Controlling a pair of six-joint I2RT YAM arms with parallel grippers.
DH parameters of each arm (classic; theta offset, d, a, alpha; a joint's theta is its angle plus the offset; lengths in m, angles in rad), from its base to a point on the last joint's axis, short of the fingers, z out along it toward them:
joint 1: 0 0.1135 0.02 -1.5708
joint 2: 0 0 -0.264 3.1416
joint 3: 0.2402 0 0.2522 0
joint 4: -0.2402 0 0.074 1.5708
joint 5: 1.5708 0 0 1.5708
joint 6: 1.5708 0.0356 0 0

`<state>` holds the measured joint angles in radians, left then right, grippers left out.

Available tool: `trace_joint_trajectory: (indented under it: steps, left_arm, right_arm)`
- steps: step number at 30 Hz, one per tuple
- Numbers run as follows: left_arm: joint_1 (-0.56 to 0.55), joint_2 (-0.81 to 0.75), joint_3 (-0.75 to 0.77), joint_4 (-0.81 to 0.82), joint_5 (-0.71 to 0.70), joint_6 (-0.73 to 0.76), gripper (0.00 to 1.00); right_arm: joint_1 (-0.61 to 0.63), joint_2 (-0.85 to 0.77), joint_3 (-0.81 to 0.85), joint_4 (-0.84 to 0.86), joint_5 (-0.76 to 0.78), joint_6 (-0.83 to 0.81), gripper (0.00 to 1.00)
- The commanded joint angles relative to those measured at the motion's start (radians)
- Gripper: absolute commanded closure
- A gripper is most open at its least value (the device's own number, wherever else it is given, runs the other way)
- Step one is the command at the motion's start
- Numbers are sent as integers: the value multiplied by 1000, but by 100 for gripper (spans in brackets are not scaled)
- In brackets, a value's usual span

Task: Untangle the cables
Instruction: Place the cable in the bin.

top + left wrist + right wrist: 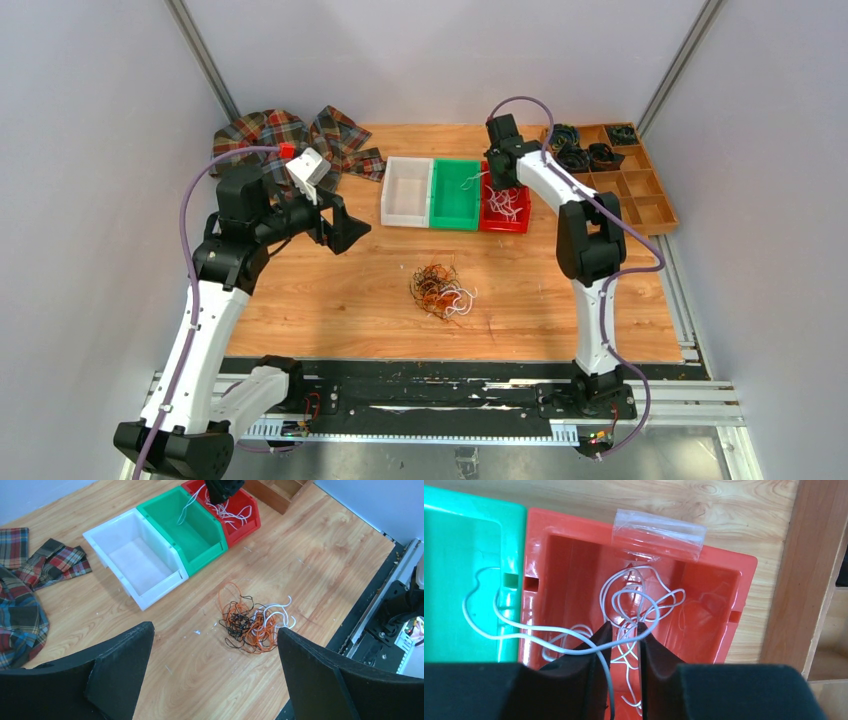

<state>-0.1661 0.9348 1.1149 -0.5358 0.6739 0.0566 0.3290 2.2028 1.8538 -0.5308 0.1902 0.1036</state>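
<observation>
A tangle of orange, black and white cables (441, 290) lies on the wooden table near the middle; it also shows in the left wrist view (252, 622). My left gripper (347, 229) hovers high to the left of it, wide open and empty (215, 627). My right gripper (500, 183) hangs over the red bin (506, 228), which holds several loose white cables (634, 587). Its jaws (625, 626) stand a little apart. One white cable (549, 636) drapes across the fingers and trails over the rim into the green bin (454, 580).
A green bin (455, 222) and an empty white bin (405, 218) stand left of the red one. A wooden divided tray (650, 205) with dark coiled rolls sits at the back right. A plaid cloth (290, 135) lies at the back left.
</observation>
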Motion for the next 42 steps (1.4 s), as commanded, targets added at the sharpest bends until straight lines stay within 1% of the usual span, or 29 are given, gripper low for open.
trace_joint_trajectory:
  steps: [1, 5, 7, 8, 9, 12, 14, 16, 17, 20, 21, 24, 28, 36, 42]
  left_arm:
    - [-6, -1, 34, 7, 15, 8, 2]
    - [-6, 4, 35, 7, 18, 9, 2]
    - [-6, 4, 38, 7, 21, 10, 2]
    - [-6, 4, 39, 7, 20, 12, 2]
    - [-6, 4, 38, 5, 21, 12, 2]
    - [-6, 5, 36, 7, 23, 13, 2]
    - [-6, 6, 35, 7, 24, 15, 2]
    - [-6, 9, 32, 7, 23, 17, 2]
    - [-6, 10, 31, 7, 22, 18, 2]
    - [-6, 10, 24, 1, 15, 32, 2]
    - [-6, 10, 19, -1, 11, 37, 2]
    - [-6, 16, 5, -6, -2, 51, 2]
    - [-6, 29, -10, -10, -27, 61, 2]
    - [-6, 42, -17, -31, -32, 87, 2]
    - [-6, 58, -10, -30, -23, 95, 2]
  right_arm:
    - [-15, -60, 6, -25, -3, 9, 69]
    - [-17, -130, -20, -30, -18, -19, 50]
    - [-20, -164, -25, -45, -40, -25, 48]
    - [-23, -182, -28, -52, -53, -29, 43]
    - [-23, -200, -32, -57, -65, -36, 42]
    - [-22, -258, -42, -65, -107, -49, 42]
    - [-15, -272, -42, -58, -143, -57, 42]
    - [14, -271, -39, -25, -156, -101, 42]
    - [40, -264, -35, -9, -148, -147, 43]
    - [139, -228, -9, 18, -116, -353, 44]
    - [162, -194, 1, 18, -105, -412, 44]
    - [200, -117, 60, -18, -79, -508, 46]
    - [235, -49, 87, -44, -68, -577, 47]
    - [247, 67, 139, -46, 60, -644, 48]
    - [259, 117, 128, -28, 142, -702, 53]
